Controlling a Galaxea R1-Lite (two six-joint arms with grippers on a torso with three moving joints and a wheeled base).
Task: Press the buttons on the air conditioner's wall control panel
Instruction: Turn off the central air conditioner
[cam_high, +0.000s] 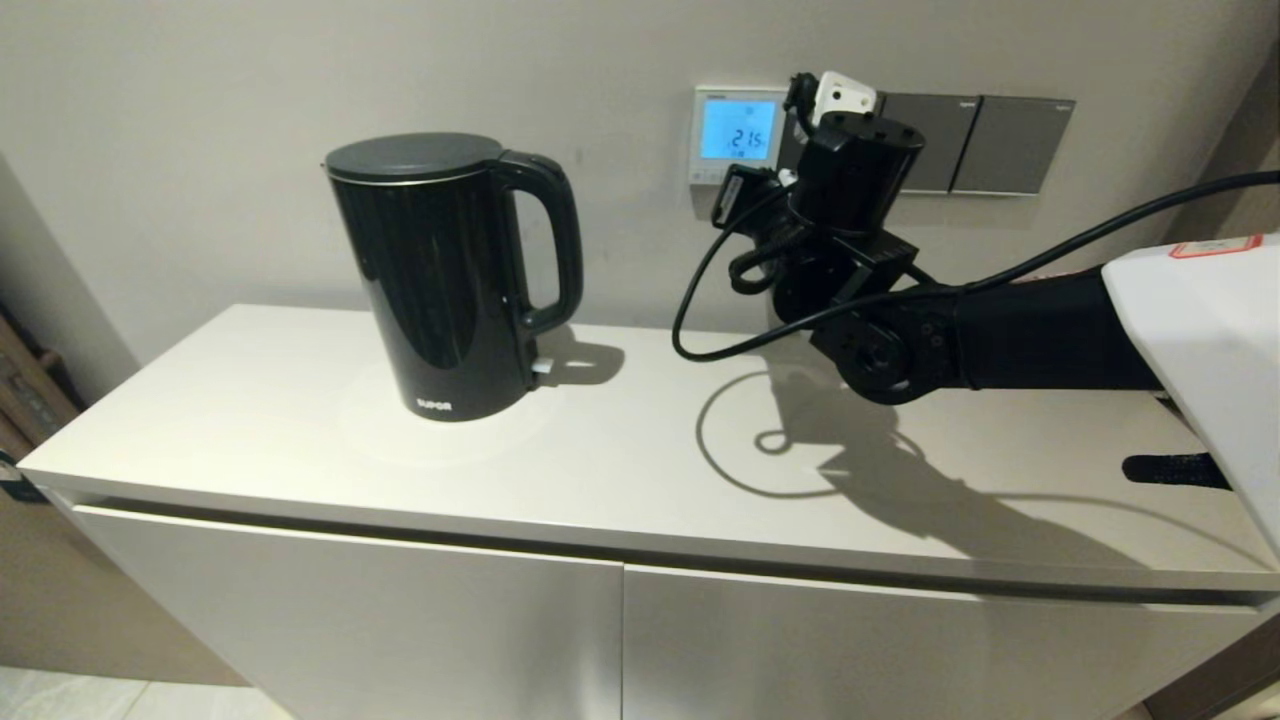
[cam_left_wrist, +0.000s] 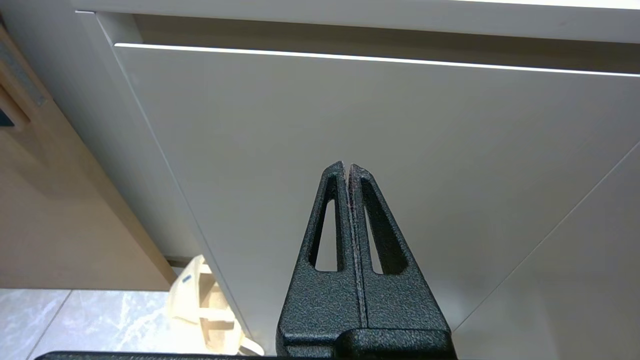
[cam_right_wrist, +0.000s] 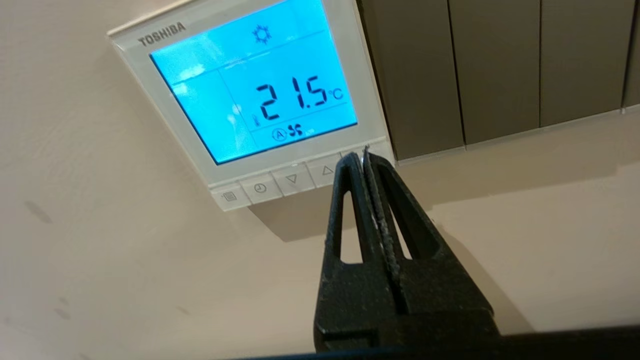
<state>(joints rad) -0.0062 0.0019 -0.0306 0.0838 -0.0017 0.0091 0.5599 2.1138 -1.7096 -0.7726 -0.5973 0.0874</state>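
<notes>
Black kettle (cam_high: 452, 275) on white cabinet (cam_high: 620, 480)

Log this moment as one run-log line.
right gripper: shut, tips at end key of buttons | control panel: lit, shows 21.5 C | left gripper: shut, parked facing cabinet door

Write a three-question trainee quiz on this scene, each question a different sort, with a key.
1. True or false: the control panel screen is lit blue.
2. Multiple choice: the right gripper tips are at (A) the kettle, (B) the end of the buttons row nearest the dark grey switch plates, (C) a switch rocker.
3. Fill in: the screen reads ___ °C.

Key: 1 true; 2 B; 3 21.5. The left gripper, fingers shut, sits parked by the cabinet door.
</notes>
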